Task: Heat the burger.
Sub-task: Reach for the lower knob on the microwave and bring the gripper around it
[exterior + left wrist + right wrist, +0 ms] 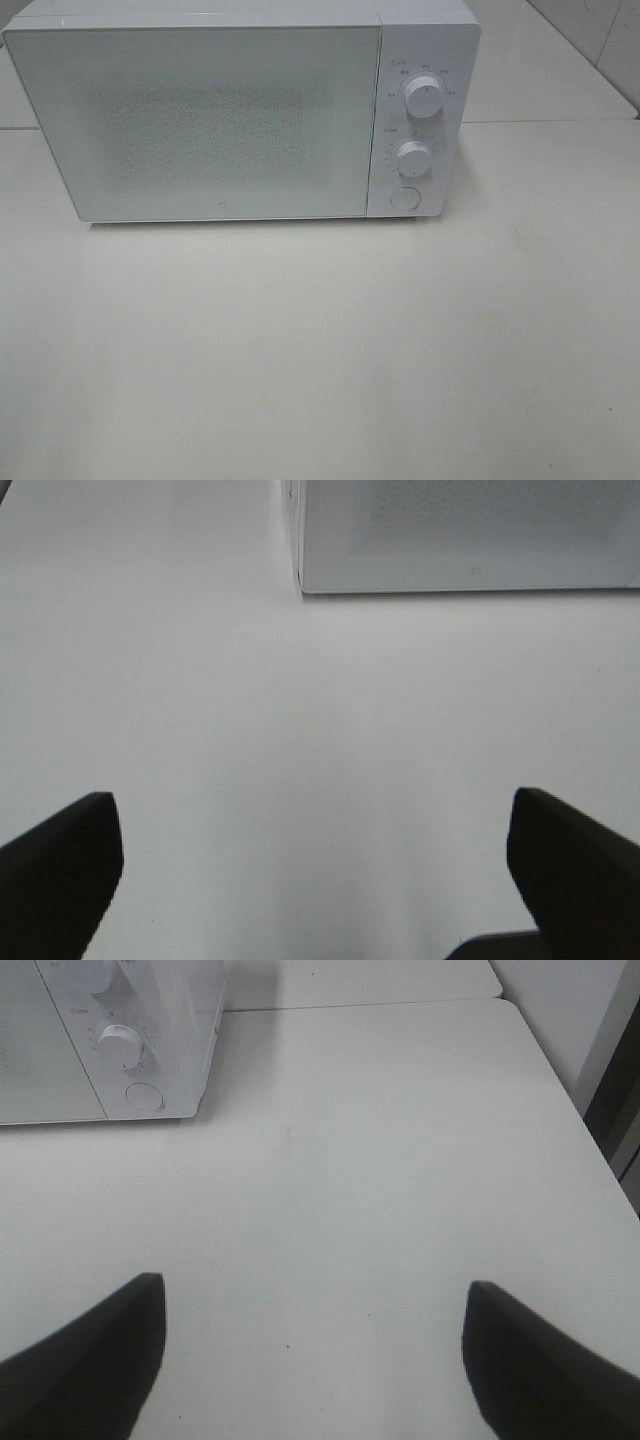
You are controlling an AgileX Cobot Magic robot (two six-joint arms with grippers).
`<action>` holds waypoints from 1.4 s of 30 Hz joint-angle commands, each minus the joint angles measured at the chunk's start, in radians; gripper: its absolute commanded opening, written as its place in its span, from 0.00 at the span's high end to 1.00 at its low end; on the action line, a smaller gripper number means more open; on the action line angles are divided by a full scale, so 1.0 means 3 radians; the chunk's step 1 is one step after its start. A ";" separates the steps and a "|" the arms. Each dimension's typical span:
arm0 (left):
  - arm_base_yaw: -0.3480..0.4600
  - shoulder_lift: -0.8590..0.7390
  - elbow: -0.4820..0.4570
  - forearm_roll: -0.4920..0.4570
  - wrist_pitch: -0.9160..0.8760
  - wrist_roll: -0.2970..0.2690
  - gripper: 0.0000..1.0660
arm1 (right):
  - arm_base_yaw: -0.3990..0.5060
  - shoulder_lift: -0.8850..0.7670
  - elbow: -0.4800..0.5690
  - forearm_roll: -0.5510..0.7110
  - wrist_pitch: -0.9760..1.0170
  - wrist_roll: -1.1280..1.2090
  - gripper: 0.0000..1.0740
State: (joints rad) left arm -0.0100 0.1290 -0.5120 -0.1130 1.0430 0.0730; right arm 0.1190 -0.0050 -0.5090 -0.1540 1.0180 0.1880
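Note:
The burger is out of view in all three views. A white microwave (200, 120) stands at the back of the white table (320, 350) with its door shut. Its two knobs and round button (405, 198) sit on the right panel. Neither gripper shows in the exterior high view. My left gripper (315, 865) is open over bare table, facing the microwave's lower left corner (300, 585). My right gripper (312, 1355) is open too, with nothing between its fingers, and sees the microwave's control panel (130, 1050) off to one side.
A seam between table sections (550, 122) runs behind the microwave's right side. In the right wrist view the table edge (560, 1080) drops off near a dark gap and a wall.

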 commanded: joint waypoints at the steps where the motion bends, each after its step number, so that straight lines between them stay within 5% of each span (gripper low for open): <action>1: 0.0020 -0.0190 0.0017 -0.0033 -0.0027 -0.0003 0.06 | -0.0013 -0.0083 0.0007 0.0003 -0.0033 -0.0003 0.29; 7: 0.0020 -0.0540 0.0017 -0.0033 -0.0027 0.0000 0.06 | -0.0013 -0.0083 0.0007 0.0003 -0.0033 -0.0003 0.29; 42: 0.0020 -0.0537 0.0017 -0.0037 -0.0027 0.0000 0.06 | -0.0013 -0.0053 0.0003 0.0003 -0.0040 0.0010 0.29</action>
State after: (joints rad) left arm -0.0100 -0.0050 -0.5100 -0.1130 1.0420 0.0730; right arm 0.1190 -0.0050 -0.5090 -0.1540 1.0180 0.1880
